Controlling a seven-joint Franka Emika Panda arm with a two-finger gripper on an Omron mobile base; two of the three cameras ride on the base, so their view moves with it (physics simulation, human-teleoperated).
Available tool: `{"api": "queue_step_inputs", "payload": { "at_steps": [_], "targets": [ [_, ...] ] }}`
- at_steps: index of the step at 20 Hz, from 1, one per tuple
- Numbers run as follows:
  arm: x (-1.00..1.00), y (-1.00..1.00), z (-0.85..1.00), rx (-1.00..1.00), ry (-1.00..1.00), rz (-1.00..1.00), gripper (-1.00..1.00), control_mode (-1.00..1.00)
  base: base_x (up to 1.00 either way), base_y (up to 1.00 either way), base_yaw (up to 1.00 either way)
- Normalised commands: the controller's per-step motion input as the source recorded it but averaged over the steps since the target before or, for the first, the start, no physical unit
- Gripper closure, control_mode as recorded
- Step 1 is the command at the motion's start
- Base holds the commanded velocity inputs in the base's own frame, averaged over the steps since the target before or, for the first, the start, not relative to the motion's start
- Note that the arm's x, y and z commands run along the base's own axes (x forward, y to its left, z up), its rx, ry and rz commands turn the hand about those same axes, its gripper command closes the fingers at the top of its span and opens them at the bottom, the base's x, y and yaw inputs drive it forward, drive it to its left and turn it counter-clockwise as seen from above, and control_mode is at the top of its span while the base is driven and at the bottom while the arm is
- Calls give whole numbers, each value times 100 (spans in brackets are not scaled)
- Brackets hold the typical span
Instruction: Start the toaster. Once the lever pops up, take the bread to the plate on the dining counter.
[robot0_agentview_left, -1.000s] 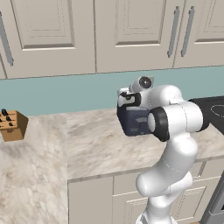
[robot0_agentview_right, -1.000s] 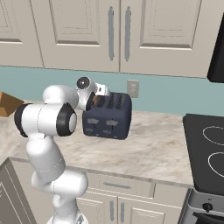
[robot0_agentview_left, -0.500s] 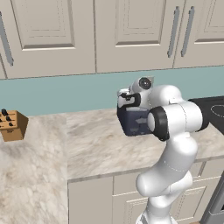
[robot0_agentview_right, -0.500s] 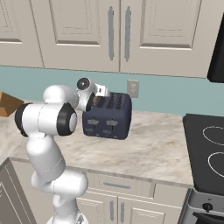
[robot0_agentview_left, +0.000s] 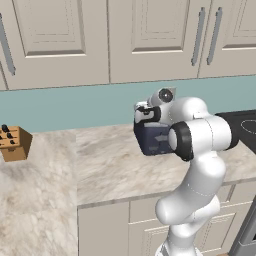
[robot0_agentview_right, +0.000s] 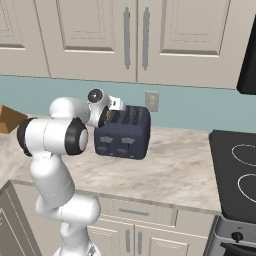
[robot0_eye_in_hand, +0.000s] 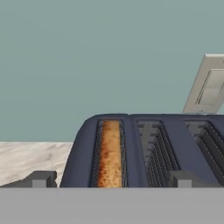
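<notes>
Golden-brown bread (robot0_eye_in_hand: 109, 153) sat low in the toaster (robot0_eye_in_hand: 148, 151), lower centre (for toasting); gripper (robot0_eye_in_hand: 109, 181) hovered above, fingers spread wide, empty.

Cream cabinets (robot0_agentview_left: 150, 40), teal backsplash (robot0_agentview_left: 75, 107), marbled countertop (robot0_agentview_left: 107, 165)

The arm (robot0_agentview_left: 195, 200) was built of glossy white, rounded tubular links that bulged at each bend, and a dark grey-black ring (robot0_agentview_left: 181, 141) marked the large joint at centre right of the left base view. A small round joint cap with a dark centre (robot0_agentview_right: 95, 96) sat on the wrist at upper left of the right base view. In the hand view two small dark grey, blocky finger tips (robot0_eye_in_hand: 40, 179) rose at the bottom edge.
</notes>
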Motion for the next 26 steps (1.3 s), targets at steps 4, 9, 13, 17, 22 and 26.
{"api": "queue_step_inputs", "payload": {
  "at_steps": [4, 9, 13, 17, 22, 26],
  "targets": [
    [0, 0, 0, 0, 0, 0, -100, -100, 0, 0, 0],
    [0, 0, 0, 0, 0, 0, 100, -100, 0, 0, 0],
    [0, 0, 0, 0, 0, 0, 100, -100, 0, 0, 0],
    [0, 0, 0, 0, 0, 0, 100, -100, 0, 0, 0],
    [0, 0, 0, 0, 0, 0, 100, -100, 0, 0, 0],
    [0, 0, 0, 0, 0, 0, 100, -100, 0, 0, 0]
  ]
}}
